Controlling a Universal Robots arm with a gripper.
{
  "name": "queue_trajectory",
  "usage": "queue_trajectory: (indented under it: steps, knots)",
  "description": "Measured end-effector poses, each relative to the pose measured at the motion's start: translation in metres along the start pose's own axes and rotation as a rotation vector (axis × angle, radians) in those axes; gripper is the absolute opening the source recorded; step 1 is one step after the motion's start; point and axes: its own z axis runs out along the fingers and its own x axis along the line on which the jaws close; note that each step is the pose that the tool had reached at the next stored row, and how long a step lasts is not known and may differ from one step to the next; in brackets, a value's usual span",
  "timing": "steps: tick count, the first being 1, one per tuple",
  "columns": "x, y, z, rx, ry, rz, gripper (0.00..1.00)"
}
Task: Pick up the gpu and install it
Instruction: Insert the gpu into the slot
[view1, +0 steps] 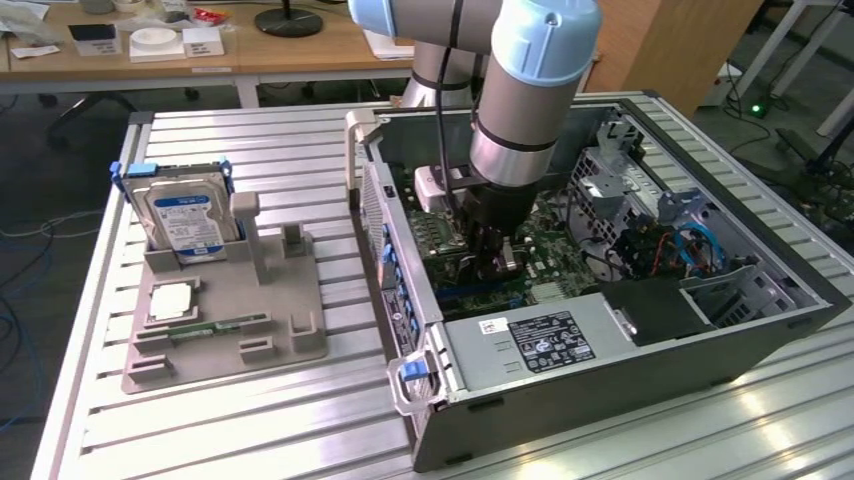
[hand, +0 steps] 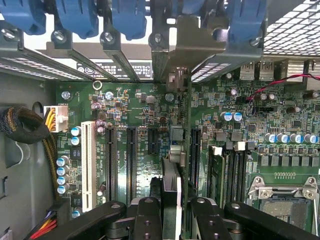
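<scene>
My gripper is down inside the open computer case, above the green motherboard. In the wrist view the gripper is shut on the gpu, which I see edge-on as a thin upright card. Its silver bracket end points toward the case's rear slot openings with blue latches. The card hangs over the motherboard, between the long black expansion slots and the slot beside the memory sockets. Whether its edge touches a slot I cannot tell.
A grey holder tray lies on the slatted table at the exterior view's left, with a hard drive standing in it and a slim memory stick lying flat. The power supply and cable bundles crowd the case.
</scene>
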Motion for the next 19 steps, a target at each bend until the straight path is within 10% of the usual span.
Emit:
queue_trajectory:
  steps: [19]
  knots:
    - [0.0001,-0.0036,0.0020,-0.0001,0.0003,0.000,0.27]
